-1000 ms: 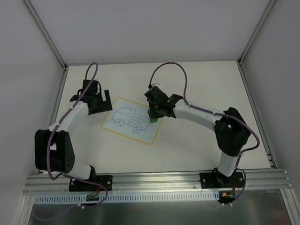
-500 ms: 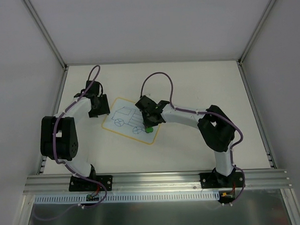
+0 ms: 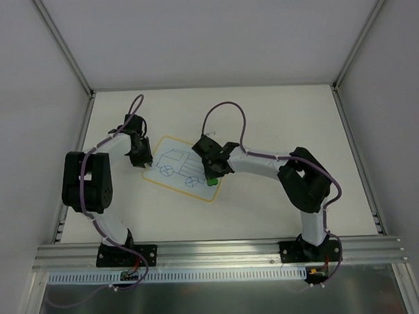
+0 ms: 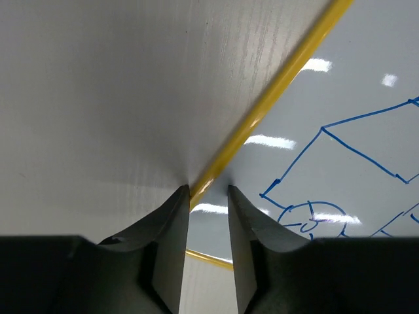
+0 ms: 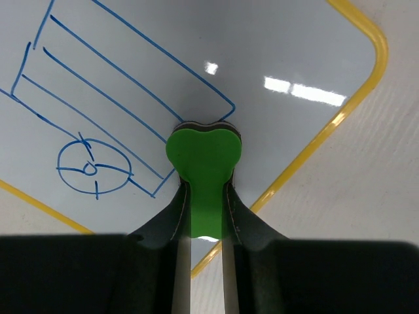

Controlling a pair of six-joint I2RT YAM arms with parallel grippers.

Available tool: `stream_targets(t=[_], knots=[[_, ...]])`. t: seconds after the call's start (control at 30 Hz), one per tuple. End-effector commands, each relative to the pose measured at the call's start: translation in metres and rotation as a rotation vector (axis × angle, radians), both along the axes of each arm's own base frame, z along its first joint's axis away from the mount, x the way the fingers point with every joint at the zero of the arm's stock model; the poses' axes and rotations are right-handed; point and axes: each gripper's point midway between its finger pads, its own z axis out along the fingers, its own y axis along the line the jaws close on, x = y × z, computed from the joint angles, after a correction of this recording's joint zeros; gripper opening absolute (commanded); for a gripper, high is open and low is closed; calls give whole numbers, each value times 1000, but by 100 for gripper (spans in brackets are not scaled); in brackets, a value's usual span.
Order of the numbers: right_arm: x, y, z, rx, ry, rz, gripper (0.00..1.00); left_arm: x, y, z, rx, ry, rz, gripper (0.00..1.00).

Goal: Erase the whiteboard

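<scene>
The whiteboard (image 3: 195, 157), white with a yellow border, lies tilted on the table and carries a blue truck drawing (image 3: 176, 167). My right gripper (image 3: 212, 175) is shut on a green eraser (image 5: 204, 154), which presses on the board just right of the truck's rear wheel (image 5: 91, 168), near the board's lower right corner. My left gripper (image 4: 208, 190) points down at the board's left edge. Its fingers stand a narrow gap apart and straddle the yellow border (image 4: 275, 98), with nothing clamped between them. In the top view the left gripper (image 3: 141, 158) sits at the board's left edge, near its lower left corner.
The board (image 5: 288, 52) rests on a pale table (image 3: 277, 112) enclosed by white walls and a metal frame. Purple cables loop above both arms. The arm bases stand on the aluminium rail (image 3: 213, 251) at the near edge.
My left gripper came down to the board's left edge and its jaws narrowed from wide open. My right gripper slid the eraser from the board's right edge down toward the lower right corner.
</scene>
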Motion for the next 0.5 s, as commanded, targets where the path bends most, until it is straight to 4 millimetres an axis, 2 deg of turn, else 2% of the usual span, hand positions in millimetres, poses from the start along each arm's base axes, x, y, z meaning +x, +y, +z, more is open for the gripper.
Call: stream_targets(t=[0.0,0.1,0.2,0.27,0.33,0.47], knots=[[7,-23,12,-20,-33,-72,1,-16,-7,-14,-12,91,-18,23],[10,-35,13,-25,-35,-94,1,-26,-34,-16,-63,120,-61,12],[13,-49,15,-29,-39,-116,1,-38,-71,-14,-124,142,-94,7],[17,-61,17,-37,-43,-135,1,-50,-88,-16,-169,176,-62,4],[18,-72,20,-49,-52,-134,0,-62,-100,-23,-185,215,-58,0],[21,-96,23,-82,-62,-158,0,-93,-125,-36,-202,300,-77,0]])
